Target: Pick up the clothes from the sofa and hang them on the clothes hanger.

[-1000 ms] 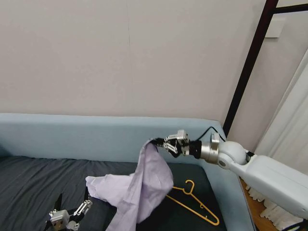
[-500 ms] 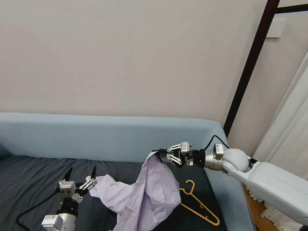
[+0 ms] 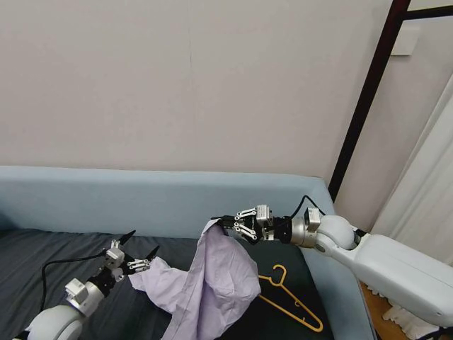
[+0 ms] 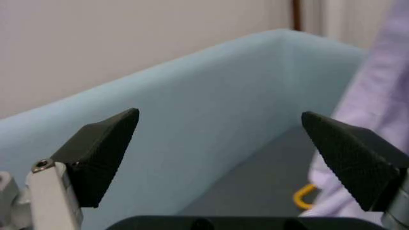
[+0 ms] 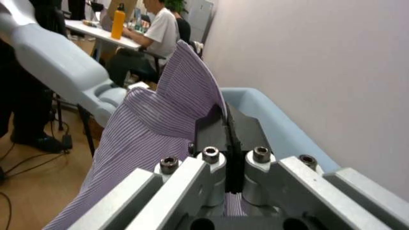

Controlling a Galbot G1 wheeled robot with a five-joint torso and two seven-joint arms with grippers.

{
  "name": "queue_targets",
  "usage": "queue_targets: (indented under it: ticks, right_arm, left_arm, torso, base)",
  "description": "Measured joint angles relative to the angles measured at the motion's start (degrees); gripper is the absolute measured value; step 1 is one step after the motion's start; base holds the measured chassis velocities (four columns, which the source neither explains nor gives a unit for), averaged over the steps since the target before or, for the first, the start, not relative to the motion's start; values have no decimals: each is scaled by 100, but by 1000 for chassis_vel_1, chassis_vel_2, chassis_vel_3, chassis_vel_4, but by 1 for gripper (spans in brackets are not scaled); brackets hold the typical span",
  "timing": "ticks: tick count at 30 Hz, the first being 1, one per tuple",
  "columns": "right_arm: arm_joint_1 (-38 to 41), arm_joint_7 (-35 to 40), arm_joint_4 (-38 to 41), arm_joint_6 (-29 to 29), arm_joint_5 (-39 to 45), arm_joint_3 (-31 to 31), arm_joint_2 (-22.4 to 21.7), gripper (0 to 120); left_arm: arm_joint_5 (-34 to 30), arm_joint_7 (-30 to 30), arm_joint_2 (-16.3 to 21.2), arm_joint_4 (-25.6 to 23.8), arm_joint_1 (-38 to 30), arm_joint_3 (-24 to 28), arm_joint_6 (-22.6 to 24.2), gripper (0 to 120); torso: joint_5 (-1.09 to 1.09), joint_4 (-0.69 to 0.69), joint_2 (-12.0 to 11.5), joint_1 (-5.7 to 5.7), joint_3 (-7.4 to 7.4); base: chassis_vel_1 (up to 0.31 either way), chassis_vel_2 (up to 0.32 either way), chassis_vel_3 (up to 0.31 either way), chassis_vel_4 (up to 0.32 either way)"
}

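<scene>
- Purple striped shirt hangs from the right gripper. The gripper is pinched tight on one top edge of the cloth. The rest of the shirt droops down onto the sofa seat.
- That pinch holds only a small bit of cloth. If the arm swings fast, the shirt could slide out and fall back on the seat.
- At 9 o'clock from the shirt is the left gripper. Its fingers are spread wide and hold nothing. The tips are just beside a loose corner of the shirt.
- If the left gripper shuts a bit too far away, it may grab only air. It may also pinch the dark seat cover and miss the shirt.
- A yellow hanger lies flat on the seat at 4 o'clock from the shirt. One end of it goes under the hanging cloth, so the shirt could catch on it and drag it along.
- The sofa is light blue and looks soft, so things on it may shift when they are pushed.
- Behind the sofa is a plain pale wall.
- A black pole stands at 2 o'clock and a white curtain hangs at 3 o'clock. They are close to the right arm, so a wide swing might bump them.
</scene>
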Motion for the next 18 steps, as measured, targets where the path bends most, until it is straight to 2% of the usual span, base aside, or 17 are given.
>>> queue_targets:
  ticks: [3,4,6,9,11,14,16,18]
  right_arm:
    - [1,14,119,0,34,5,-71,0]
    - [1,14,119,0,34,5,-71,0]
    - [-4,41,203,-6,54,34,-120,0]
    - [-53,82,310,-18,60,77,-181,0]
    - [-66,89,339,-20,60,82,-198,0]
    - [-108,95,460,-24,60,99,-262,0]
    - [-113,95,481,-26,59,102,-278,0]
    - [-127,96,533,-26,59,108,-316,0]
  left_arm:
    - [-310,1148,-84,697,-873,645,-197,100]
    - [-310,1148,-84,697,-873,645,-197,100]
    - [-406,1649,-199,1124,-1427,1075,-201,100]
    - [-425,2321,-440,1743,-2167,1811,-191,100]
    - [-421,2483,-509,1872,-2303,1947,-185,100]
    - [-346,3167,-868,2414,-2855,2394,-61,98]
    - [-266,3288,-960,2567,-2984,2458,-42,98]
    - [-87,3512,-1148,2932,-3295,2587,-26,98]
  torso:
    - [-2,0,0,1,0]
    - [-2,0,0,1,0]
    - [0,5,0,1,0]
    - [-2,3,0,1,0]
    - [-2,2,-1,1,0]
    - [-1,2,0,1,0]
    - [-2,2,0,1,0]
    - [-2,3,0,1,0]
  base:
    - [0,0,0,0]
    - [0,0,0,0]
    - [0,0,0,0]
    - [0,0,0,0]
    - [0,0,0,0]
    - [0,0,0,0]
    - [0,0,0,0]
    - [0,0,0,0]
